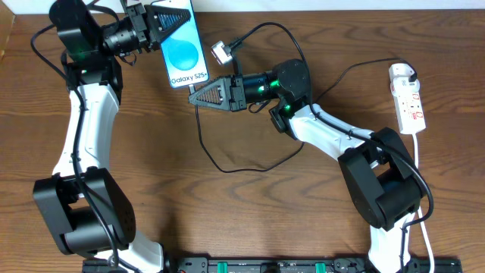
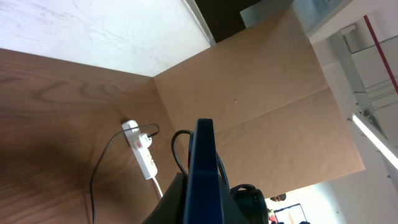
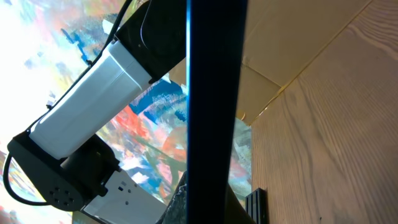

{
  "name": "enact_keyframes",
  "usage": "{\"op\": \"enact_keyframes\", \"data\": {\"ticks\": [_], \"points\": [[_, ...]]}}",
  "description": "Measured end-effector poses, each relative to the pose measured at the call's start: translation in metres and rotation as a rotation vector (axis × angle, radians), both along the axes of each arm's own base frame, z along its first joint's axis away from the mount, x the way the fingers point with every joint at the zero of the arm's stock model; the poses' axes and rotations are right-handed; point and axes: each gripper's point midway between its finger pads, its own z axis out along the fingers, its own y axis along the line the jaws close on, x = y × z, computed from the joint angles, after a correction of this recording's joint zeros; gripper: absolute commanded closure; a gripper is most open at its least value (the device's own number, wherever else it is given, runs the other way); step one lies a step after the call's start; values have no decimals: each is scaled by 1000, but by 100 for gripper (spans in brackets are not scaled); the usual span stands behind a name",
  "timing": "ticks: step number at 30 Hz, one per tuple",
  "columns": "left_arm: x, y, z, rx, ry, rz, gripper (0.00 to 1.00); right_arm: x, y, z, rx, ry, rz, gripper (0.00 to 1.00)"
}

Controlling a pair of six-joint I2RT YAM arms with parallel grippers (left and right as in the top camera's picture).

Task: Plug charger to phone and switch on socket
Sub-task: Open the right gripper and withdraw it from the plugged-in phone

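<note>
The phone (image 1: 184, 53), blue screen up, hangs in the air at the back left. My left gripper (image 1: 179, 20) is shut on its top end. It shows edge-on in the left wrist view (image 2: 204, 168) and in the right wrist view (image 3: 214, 93). My right gripper (image 1: 195, 95) sits just under the phone's bottom edge, and the phone hides its fingertips in its own view. The thin black charger cable (image 1: 227, 170) rises from the table into these jaws, with its tip hidden. The white socket strip (image 1: 409, 102) lies at the far right and holds the charger's white plug (image 1: 402, 73). It also shows in the left wrist view (image 2: 144, 155).
A thicker black robot cable (image 1: 265, 26) loops over my right arm. A brown cardboard wall (image 2: 261, 93) stands at each end of the table. A black rail (image 1: 303, 265) runs along the front edge.
</note>
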Motion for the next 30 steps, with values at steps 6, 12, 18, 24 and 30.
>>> {"op": "enact_keyframes", "data": {"ticks": [6,12,18,24,30], "points": [[-1,0,0,0,0,-3,93,0,0,0,1,-3,-1,99],[-6,-4,-1,2,3,-40,93,8,0,2,15,5,-43,24],[-10,-10,-1,4,3,-67,93,15,-3,7,35,-10,-74,1],[-10,-10,-1,4,3,-67,93,12,-5,13,63,-51,-74,1],[-9,-7,-1,3,4,-62,93,22,-14,13,63,-52,-98,1]]}}
